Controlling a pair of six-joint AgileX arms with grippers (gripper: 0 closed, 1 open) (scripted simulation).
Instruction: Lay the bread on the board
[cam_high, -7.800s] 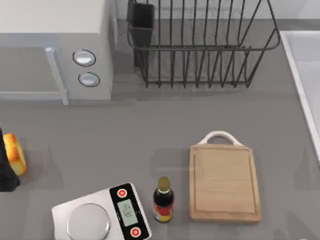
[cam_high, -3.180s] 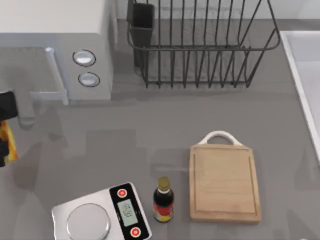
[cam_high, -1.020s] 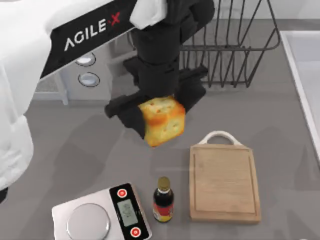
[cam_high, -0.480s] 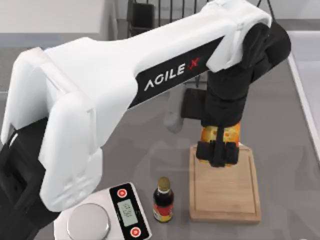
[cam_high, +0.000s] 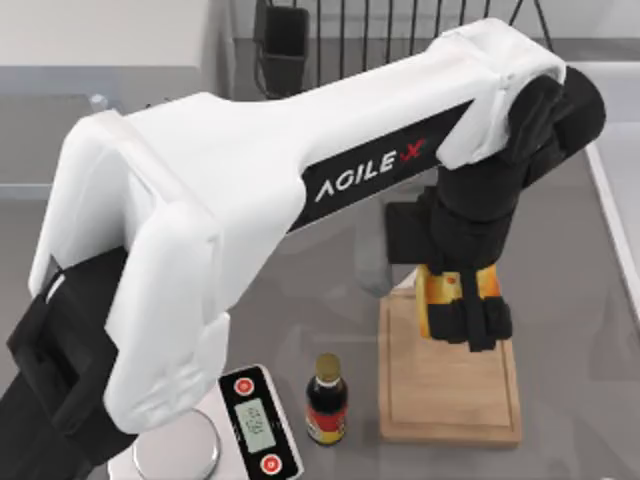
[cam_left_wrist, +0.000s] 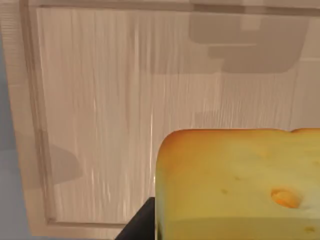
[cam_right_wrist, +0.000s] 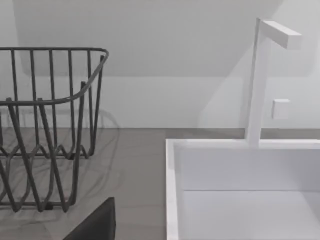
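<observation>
Grey tabletop, left gripper (cam_high: 458, 305) clasping bread (cam_high: 436, 296) above board (cam_high: 448, 385), orientation unclear

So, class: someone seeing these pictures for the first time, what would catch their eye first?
The big white left arm sweeping across the top view, its left gripper shut on the bread over the board. In the left wrist view, the golden bread hangs above the pale board.

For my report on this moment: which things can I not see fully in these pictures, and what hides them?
- Board handle: top view, behind the left gripper holding the bread over the board.
- Scale: left arm covers its back left corner.
- Dish rack: mostly behind the arm.
- Bread: left wrist view, cut by the edge.
</observation>
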